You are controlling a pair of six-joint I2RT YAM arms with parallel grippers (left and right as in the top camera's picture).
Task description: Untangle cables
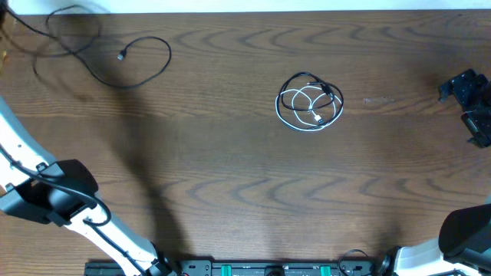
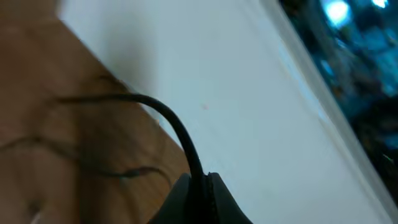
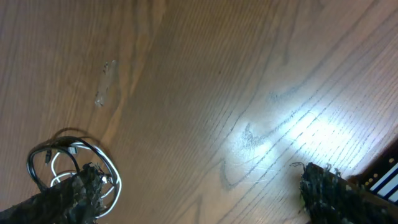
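One long black cable (image 1: 130, 65) lies loose at the table's far left, its plug end (image 1: 121, 55) free. In the left wrist view my left gripper (image 2: 199, 186) is shut on this black cable (image 2: 168, 118) near the table's far edge; the gripper itself is outside the overhead view. A small coil of the white cable (image 1: 307, 123) tangled with a second black cable (image 1: 311, 79) lies at the table's centre. My right gripper (image 1: 468, 103) is open and empty at the far right, well apart from the coil. In the right wrist view (image 3: 202, 199) the coil (image 3: 99, 155) shows partly behind one finger.
The wooden table (image 1: 230, 176) ends at a white wall along the far edge (image 2: 249, 93). The left arm's links (image 1: 54, 195) cross the near-left corner. The arm bases and a black rail (image 1: 268, 268) line the near edge.
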